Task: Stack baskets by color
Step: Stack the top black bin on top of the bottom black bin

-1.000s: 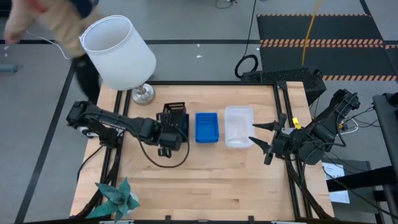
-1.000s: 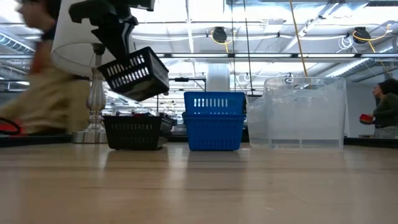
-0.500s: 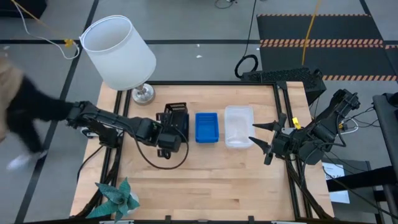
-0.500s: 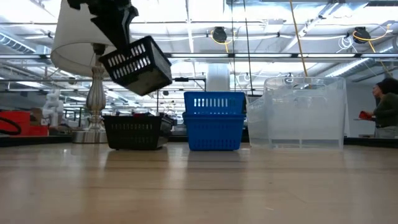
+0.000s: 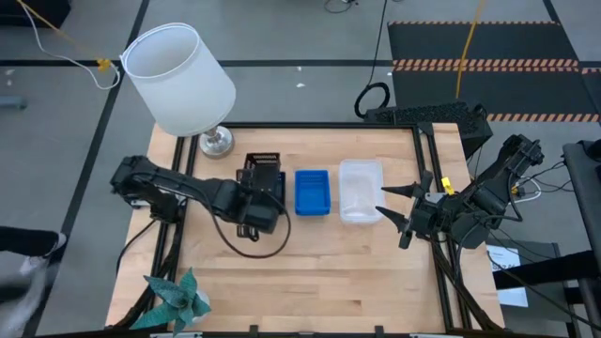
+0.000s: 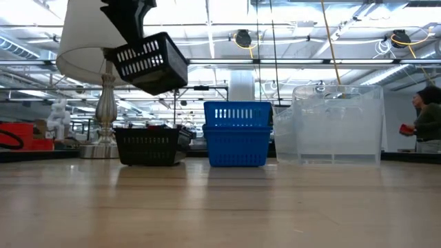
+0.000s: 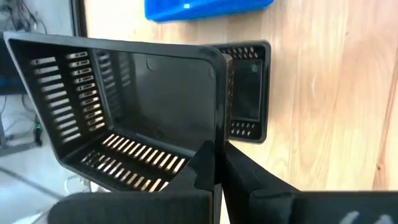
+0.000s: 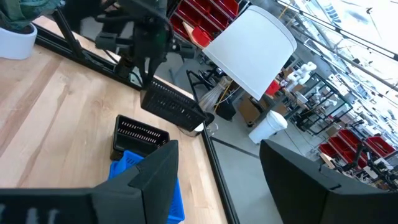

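One black basket (image 6: 150,62) airborne (left gripper (image 7: 217,163) clamping).

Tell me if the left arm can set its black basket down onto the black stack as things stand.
Probably yes. The left gripper holds the black basket tilted in the air above the black stack, with nothing between them; the blue stack stands apart beside it. The basket needs levelling first.

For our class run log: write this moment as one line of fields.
left gripper: fingers shut on black basket, lifted, tilted above black stack | right gripper: open, waiting at table's right | blue stack, clear stack: standing
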